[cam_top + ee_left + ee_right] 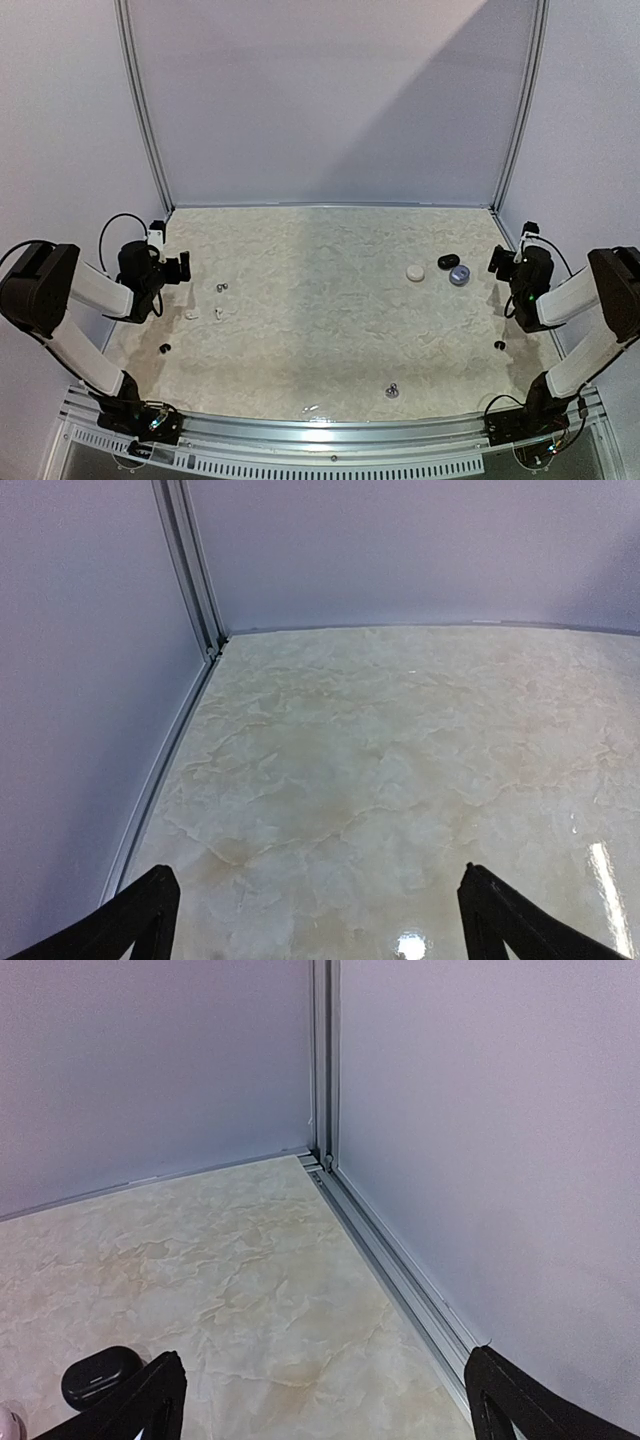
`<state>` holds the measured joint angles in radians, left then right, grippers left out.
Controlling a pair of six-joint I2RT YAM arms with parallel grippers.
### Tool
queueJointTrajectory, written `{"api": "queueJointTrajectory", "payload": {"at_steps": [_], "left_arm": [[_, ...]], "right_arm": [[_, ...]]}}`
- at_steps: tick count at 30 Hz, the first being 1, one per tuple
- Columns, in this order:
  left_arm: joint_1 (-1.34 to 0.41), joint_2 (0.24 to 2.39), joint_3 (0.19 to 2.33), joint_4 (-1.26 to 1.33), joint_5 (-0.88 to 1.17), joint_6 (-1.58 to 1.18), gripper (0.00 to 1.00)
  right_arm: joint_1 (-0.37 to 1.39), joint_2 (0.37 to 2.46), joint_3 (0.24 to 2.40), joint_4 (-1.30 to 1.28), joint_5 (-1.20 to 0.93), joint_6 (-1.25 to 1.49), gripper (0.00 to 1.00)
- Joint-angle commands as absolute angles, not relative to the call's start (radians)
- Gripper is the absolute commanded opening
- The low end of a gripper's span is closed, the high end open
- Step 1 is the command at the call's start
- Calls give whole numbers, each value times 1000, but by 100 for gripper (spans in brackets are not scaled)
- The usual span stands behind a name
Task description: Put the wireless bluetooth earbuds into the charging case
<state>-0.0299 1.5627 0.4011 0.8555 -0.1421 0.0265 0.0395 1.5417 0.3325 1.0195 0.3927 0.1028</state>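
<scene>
Three pebble-sized charging cases lie at the right of the table: a white one, a black one and a purple one. The tiny earbuds are scattered: a silvery-grey bud, two white buds and a black bud on the left, another black bud on the right, a grey bud near the front edge. My left gripper is open over bare table. My right gripper is open, with the black case just left of its left finger.
Pale walls with aluminium rails close the table at the back and both sides. The marbled tabletop spreads between the arms. A bright reflection shines on it near my left gripper.
</scene>
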Motion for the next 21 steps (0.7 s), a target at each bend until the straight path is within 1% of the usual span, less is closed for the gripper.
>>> {"api": "queueJointTrajectory", "payload": {"at_steps": [1, 3, 5, 7, 10, 12, 14, 15, 18, 21], "left_arm": [[-35, 1553, 408, 874, -138, 33, 99], [-35, 1552, 409, 876, -138, 34, 99], [-35, 1552, 409, 875, -138, 33, 99], [-35, 1551, 409, 876, -137, 35, 99], [-35, 1513, 419, 844, -118, 46, 99], [-33, 1403, 480, 665, -72, 61, 99], [-32, 1330, 584, 408, 77, 132, 99], [-32, 1310, 633, 322, 149, 146, 99], [-33, 1276, 739, 224, 215, 54, 99], [-34, 1269, 798, 207, 234, -63, 99]], "right_arm": [[47, 1452, 431, 768, 380, 88, 99], [46, 1398, 560, 525, 355, 100, 99], [46, 1376, 685, 303, 294, 180, 99], [47, 1388, 789, 146, 200, 224, 99], [52, 1441, 934, -58, 126, 291, 96], [73, 1483, 1036, -196, 129, 344, 93], [110, 1535, 1118, -293, 133, 372, 91], [131, 1561, 1158, -332, 142, 374, 91], [186, 1652, 1269, -442, 160, 373, 91], [191, 1763, 1424, -652, 215, 403, 91]]}}
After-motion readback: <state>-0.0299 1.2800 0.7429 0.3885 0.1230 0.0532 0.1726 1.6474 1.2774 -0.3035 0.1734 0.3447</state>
